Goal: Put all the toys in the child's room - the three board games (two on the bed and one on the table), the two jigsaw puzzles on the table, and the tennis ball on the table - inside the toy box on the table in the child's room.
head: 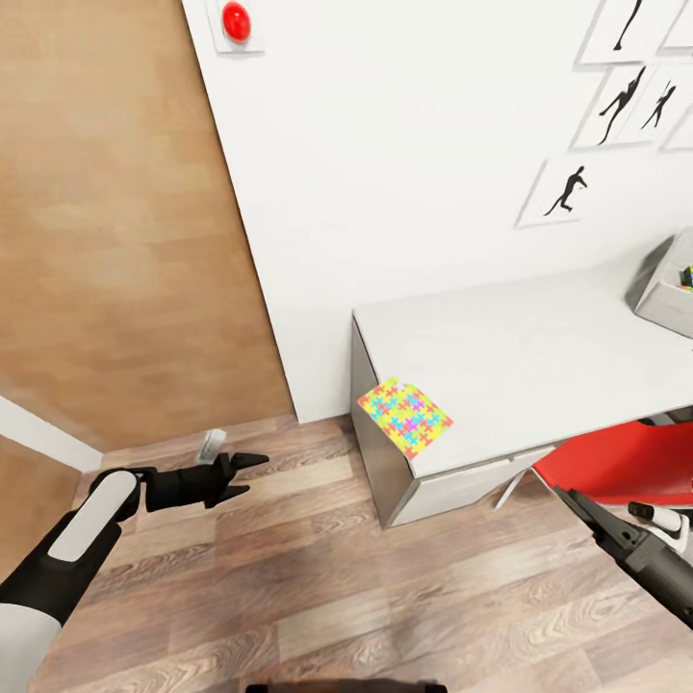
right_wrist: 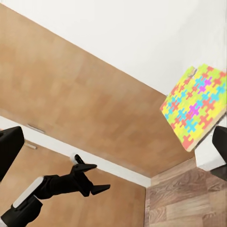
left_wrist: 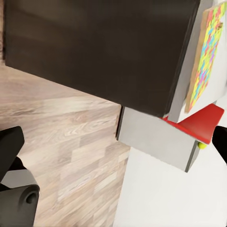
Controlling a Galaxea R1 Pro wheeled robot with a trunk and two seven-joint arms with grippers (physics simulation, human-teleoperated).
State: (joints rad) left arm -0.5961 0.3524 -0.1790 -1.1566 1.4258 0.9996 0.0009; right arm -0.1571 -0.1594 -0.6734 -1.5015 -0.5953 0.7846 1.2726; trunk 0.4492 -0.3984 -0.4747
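Observation:
A jigsaw puzzle (head: pixel 405 416) with bright multicoloured pieces lies flat on the near left corner of the grey table (head: pixel 539 346); it also appears as the puzzle (left_wrist: pixel 208 52) and the puzzle (right_wrist: pixel 196 106) in the wrist views. The grey toy box (head: pixel 669 284) stands at the table's far right, cut by the frame edge. My left gripper (head: pixel 239 474) hovers open over the floor, left of the table, holding nothing. My right gripper (head: pixel 582 508) is low at the right, its fingers (right_wrist: pixel 220 146) spread wide and empty. A small yellow-green ball (left_wrist: pixel 202 145) shows beside the red chair.
A red chair (head: pixel 626 462) is tucked under the table's right part. A brown wooden door (head: pixel 115 241) fills the left, with white wall (head: pixel 404 173) behind the table. A small grey object (head: pixel 210 446) near the door is part of my left arm.

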